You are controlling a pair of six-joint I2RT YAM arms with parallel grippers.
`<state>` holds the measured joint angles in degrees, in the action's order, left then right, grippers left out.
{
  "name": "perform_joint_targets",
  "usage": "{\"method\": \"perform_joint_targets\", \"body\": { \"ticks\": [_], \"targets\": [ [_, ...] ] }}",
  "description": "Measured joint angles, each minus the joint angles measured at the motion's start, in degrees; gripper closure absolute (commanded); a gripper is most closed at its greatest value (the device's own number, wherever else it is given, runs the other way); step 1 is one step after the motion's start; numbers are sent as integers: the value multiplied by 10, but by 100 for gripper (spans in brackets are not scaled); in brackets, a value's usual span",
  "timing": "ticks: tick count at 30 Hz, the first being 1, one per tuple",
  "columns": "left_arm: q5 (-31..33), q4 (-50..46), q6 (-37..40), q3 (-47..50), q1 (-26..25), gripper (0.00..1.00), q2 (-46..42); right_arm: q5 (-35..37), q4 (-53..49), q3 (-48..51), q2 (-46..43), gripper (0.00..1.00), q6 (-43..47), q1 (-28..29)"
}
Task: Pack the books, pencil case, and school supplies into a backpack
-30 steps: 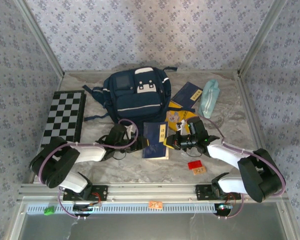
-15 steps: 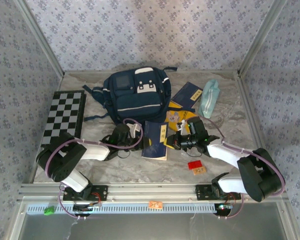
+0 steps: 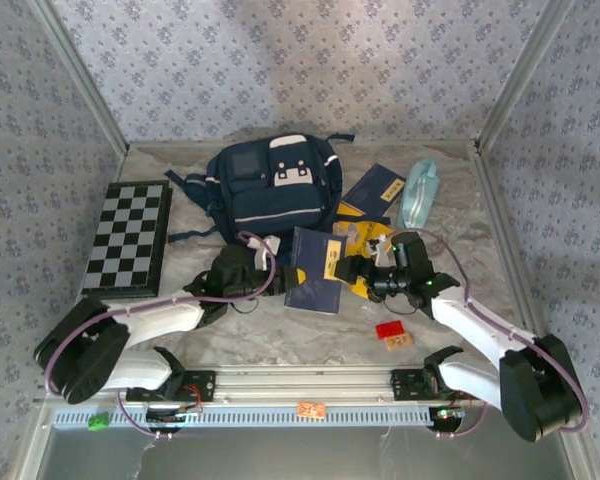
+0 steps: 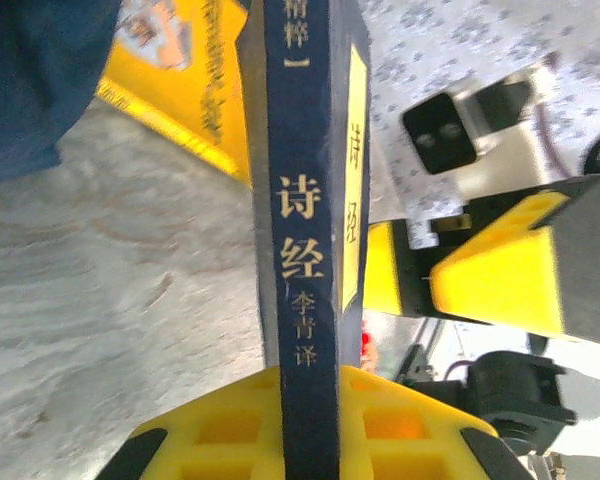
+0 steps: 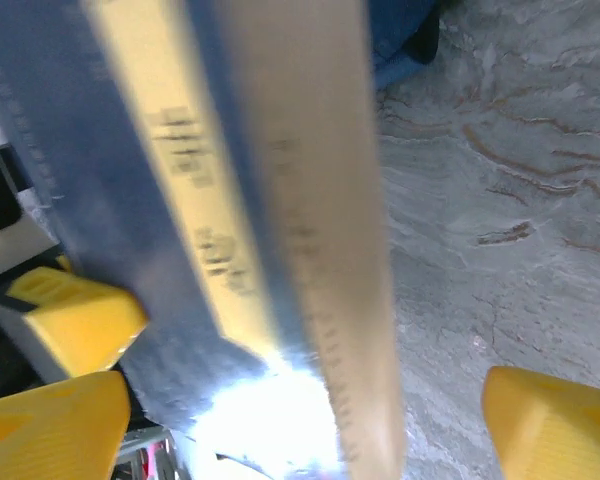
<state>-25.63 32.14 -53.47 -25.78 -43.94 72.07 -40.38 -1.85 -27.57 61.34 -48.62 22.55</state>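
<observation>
The left claw (image 4: 310, 415) is clamping a navy book (image 3: 314, 272). Its yellow fingers (image 4: 215, 430) are sitting narrow on either side of the spine, with the book running out between them. The right claw (image 5: 300, 425) is standing wide open around the opposite edge of that same book. One of its fingers (image 5: 50, 425) is sitting close beside the cover, though I cannot tell whether it is touching. The other is hanging well clear, with bare table (image 3: 230, 335) showing in the gap.

The gripped book is lying skewed just in front of the backpack (image 3: 270, 190), toward its right corner, cover facing up. Whether it is resting on the table or raised off it I cannot tell. A yellow book (image 3: 352, 213) is lying just beside the backpack's front right corner. It is partly tucked under a second navy book (image 3: 378, 185), which is leaning out from the backpack's right side. The pale blue pencil case (image 3: 418, 195) is lying farther right of the backpack, apart from it. A checkered board (image 3: 130, 235) is lying to the backpack's left. Two small red and orange pieces (image 3: 390, 333) are sitting well in front of the backpack, off to the right.
</observation>
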Motion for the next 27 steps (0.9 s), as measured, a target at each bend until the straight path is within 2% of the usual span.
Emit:
{"method": "perform_joint_targets", "body": {
  "ticks": [5,15,20,27],
  "targets": [
    [0,-20,-13,-36,0,100,-49,-31,3,-2,-10,0,-2,-11],
    [5,-15,-51,-104,-1,100,-56,-89,140,-33,-33,3,-84,10],
    [22,-55,-42,-130,2,100,-57,-93,159,-51,-62,16,-101,16],
    [41,-114,-27,-131,8,100,-57,-81,131,-59,-75,54,-90,23]
  ]
}}
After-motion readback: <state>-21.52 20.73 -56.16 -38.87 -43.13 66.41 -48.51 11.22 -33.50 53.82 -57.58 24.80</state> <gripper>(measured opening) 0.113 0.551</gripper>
